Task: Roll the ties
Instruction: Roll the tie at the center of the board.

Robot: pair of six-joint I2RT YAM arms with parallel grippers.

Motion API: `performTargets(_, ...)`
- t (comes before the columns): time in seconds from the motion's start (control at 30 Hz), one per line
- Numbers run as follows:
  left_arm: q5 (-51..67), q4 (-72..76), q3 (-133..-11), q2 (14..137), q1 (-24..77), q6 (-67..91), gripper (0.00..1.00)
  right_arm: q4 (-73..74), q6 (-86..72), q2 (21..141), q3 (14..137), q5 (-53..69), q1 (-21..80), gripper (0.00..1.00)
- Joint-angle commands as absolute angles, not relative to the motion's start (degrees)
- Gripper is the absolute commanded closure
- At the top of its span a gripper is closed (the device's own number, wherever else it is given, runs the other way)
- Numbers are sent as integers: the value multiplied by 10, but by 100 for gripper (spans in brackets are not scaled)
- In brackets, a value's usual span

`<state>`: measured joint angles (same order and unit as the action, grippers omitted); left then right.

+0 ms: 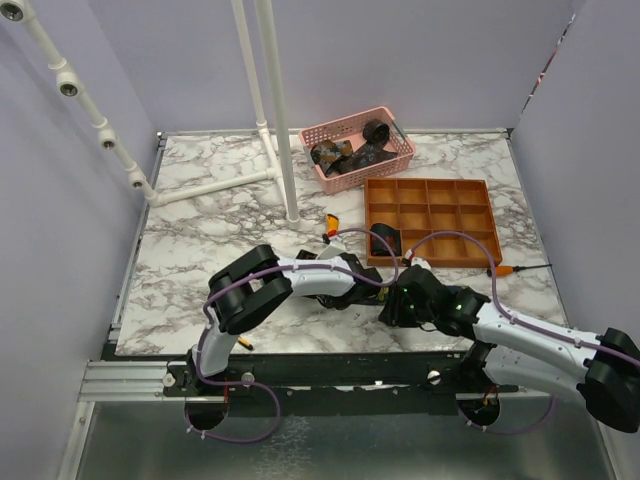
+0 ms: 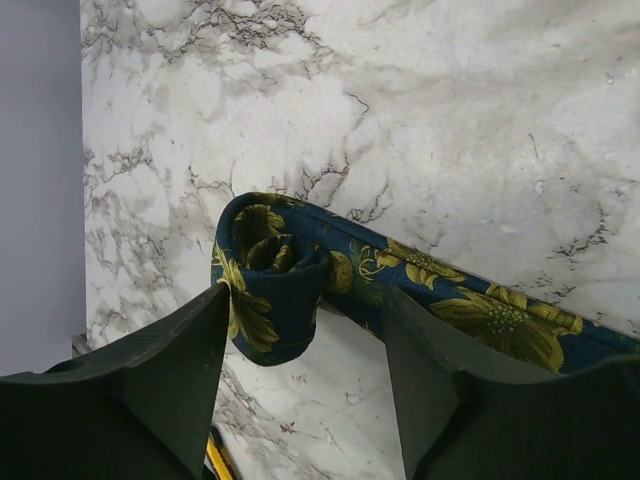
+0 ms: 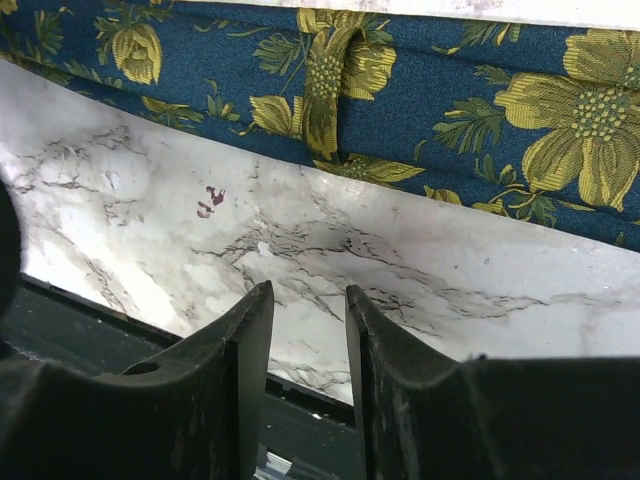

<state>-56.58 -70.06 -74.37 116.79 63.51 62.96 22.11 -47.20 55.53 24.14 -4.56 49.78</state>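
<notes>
Left arm [image 1: 250, 290]: stretched from its base out to the right, low over the near part of the counter [image 1: 200, 220], wrist laid nearly flat.
Left claw [image 2: 305, 335]: jaws apart, straddling the coil [image 2: 270, 290] without pinching it (the coil may brush one finger; hard to say).
Tie [image 2: 500, 320]: navy with yellow-green flowers, lying on the counter between the two claws. One end is wound into a small loose coil and the rest lies flat.
Long axis: from the coil it runs rightward toward the other arm, crossing broadside ahead of that claw's tips.
Key relation: the coil sits right in the left claw's gap, so the left arm is the nearer one for winding. Any further rolling would travel along the flat length.
Right claw [image 3: 308, 330]: jaws narrowly apart with nothing between them, over bare counter just short of the tie's edge.
Right arm [image 1: 530, 340]: comes in from the right base, bent leftward and low.
</notes>
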Motion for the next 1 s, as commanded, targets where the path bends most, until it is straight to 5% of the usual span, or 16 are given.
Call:
performTargets(0.0, -532, -673, -747, 1104, 643, 603, 35, 225, -487, 540, 234, -36, 497, 60)
performTargets(0.17, -512, -667, -737, 1025, 644, 592, 26, 213, -479, 521, 235, -13, 498, 54)
performTargets(0.33, -482, -614, -710, 897, 622, 544, 16, 143, -477, 534, 265, 52, 498, 27)
performTargets(0.43, -403, -505, -642, 784, 524, 463, 15, 78, -497, 599, 307, 95, 498, 18)
performTargets(0.63, -175, -314, -499, 616, 299, 369, 12, -31, -568, 771, 420, 117, 514, 16)
performTargets(0.97, -97, -270, -389, 598, 152, 398, 12, -58, -659, 993, 587, 103, 544, 14)
